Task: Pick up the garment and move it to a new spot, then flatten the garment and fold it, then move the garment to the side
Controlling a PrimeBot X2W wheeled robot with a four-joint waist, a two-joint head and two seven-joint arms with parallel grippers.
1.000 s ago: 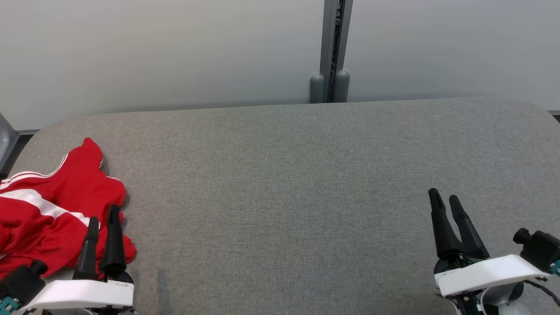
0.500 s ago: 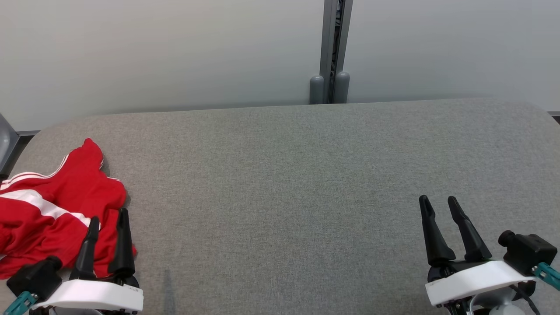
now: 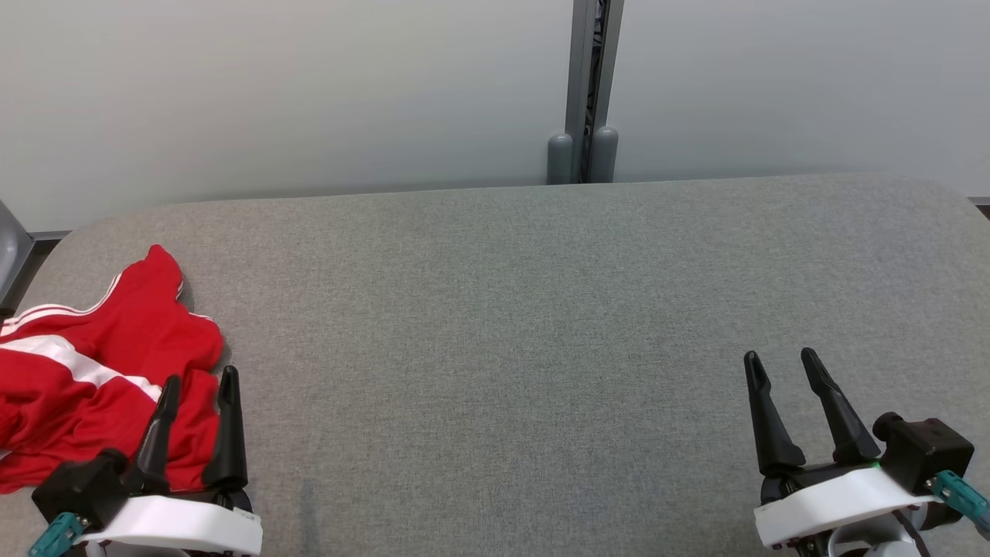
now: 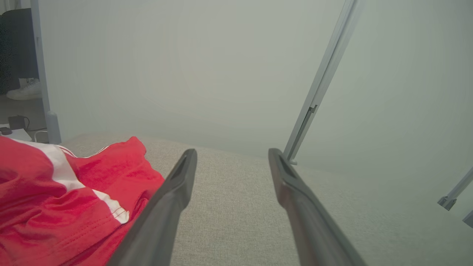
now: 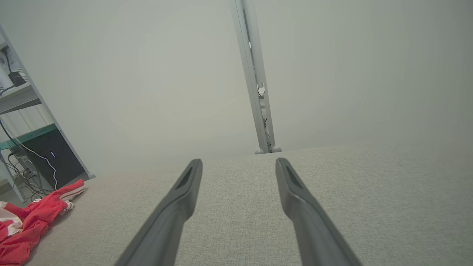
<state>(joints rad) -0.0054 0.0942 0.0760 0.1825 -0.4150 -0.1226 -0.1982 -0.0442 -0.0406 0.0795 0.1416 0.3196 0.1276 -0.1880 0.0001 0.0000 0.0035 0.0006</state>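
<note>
The garment (image 3: 93, 348) lies crumpled at the left end of the counter (image 3: 503, 309), its bulk running off the left edge of the head view, with one rounded lobe pointing back toward the wall. It is a red, soft-looking knit with white stripes, bunched in loose folds with a stitched hem showing, so it has no clean long axis to line up on.

The left claw (image 3: 200, 377) is much the nearer. In the head view its two dark, tapered fingers overlap the heap's near right corner. In the left wrist view the cloth (image 4: 55, 199) sits to the left of the fingers, which point out over bare counter. So the heap lies to the left of this claw and slightly ahead of it, and a reach would probably need to swing left. Whether the fingers touch the cloth I cannot tell. The jaws stand spread and hold nothing.

The right claw (image 3: 780, 356) hangs well apart at the counter's other end, also spread and holding nothing. From it the garment (image 5: 33, 218) is a small red patch far to the left.

The counter is grey woven fabric, flat, with rounded corners. Behind it stand pale matte wall panels joined by a grey metal post (image 3: 585, 93).
</note>
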